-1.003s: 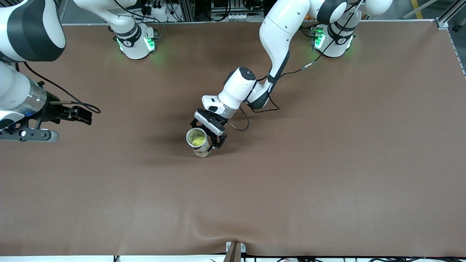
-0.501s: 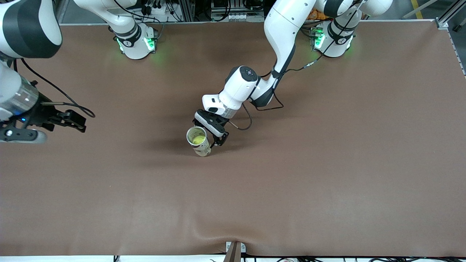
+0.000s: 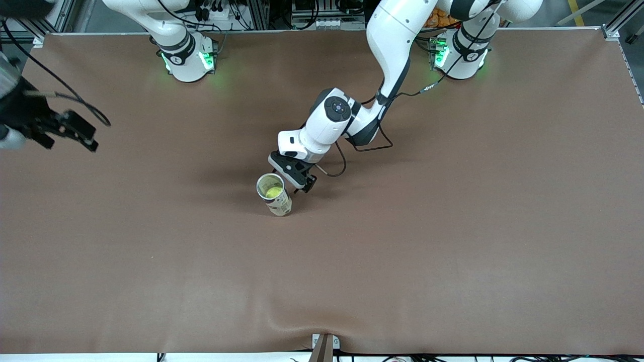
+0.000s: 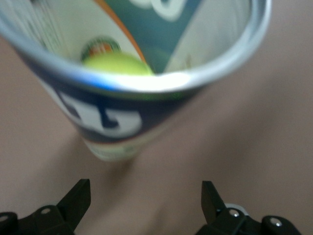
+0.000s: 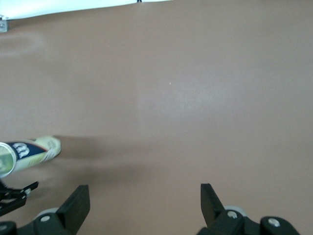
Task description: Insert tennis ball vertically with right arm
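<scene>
Mid-table, can (image 3: 274, 193) stands upright, tennis ball (image 3: 273, 191) already inside; my left tool (image 3: 301, 184) sits released just beside it, my right tool (image 3: 75, 131) released over the table's right-arm edge.

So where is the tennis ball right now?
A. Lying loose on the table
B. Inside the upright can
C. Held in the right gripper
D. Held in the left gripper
B: the tennis ball sits inside the open-topped can, which stands on the table; the left gripper is beside the can with open jaws, and the right gripper, also open, holds nothing.
</scene>
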`<state>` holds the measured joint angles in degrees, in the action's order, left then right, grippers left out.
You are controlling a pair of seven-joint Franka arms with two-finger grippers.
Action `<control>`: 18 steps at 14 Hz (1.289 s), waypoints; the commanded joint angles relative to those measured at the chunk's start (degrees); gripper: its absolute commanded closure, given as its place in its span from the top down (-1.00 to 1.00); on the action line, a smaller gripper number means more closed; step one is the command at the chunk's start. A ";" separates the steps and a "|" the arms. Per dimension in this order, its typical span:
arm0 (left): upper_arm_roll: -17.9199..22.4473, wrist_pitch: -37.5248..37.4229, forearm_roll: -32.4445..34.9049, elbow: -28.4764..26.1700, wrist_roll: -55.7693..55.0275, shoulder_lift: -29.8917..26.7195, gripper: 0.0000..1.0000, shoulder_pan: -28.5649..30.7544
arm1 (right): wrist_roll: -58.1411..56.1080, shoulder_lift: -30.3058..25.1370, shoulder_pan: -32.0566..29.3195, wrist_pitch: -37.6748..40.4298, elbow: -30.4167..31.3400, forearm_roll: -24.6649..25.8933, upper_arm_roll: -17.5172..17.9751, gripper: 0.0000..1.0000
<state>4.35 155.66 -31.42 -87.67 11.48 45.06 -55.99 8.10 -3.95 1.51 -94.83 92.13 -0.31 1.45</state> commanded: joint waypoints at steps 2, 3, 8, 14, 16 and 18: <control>0.48 -10.78 0.48 -8.63 -3.39 -8.30 1.00 0.00 | -0.63 0.52 -0.46 5.35 -5.47 -0.49 0.66 1.00; 0.66 -14.47 0.48 -10.92 -4.09 -10.94 1.00 0.18 | -0.45 1.05 -0.37 5.36 -5.65 -0.39 0.83 1.00; 13.01 -36.71 8.29 -14.11 -8.05 -24.39 1.00 2.90 | -0.72 2.20 -0.72 5.27 -6.88 -0.13 0.84 1.00; 35.78 -44.38 15.06 -13.31 -6.74 -32.14 1.00 2.99 | -0.45 2.99 -1.59 5.36 -7.84 -1.01 0.49 1.00; 40.45 -48.23 16.30 -11.82 -4.98 -33.19 1.00 2.99 | -0.45 2.99 -1.68 5.53 -8.63 -0.40 0.49 1.00; 42.23 -52.54 20.66 -11.64 -5.75 -37.48 1.00 2.99 | -0.54 2.99 -1.95 6.32 -8.64 -0.66 0.40 1.00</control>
<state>45.34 106.78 -15.09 -99.40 7.01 11.85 -51.80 8.09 -1.92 0.71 -90.32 85.61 -0.56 1.33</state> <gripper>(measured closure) 0.000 0.000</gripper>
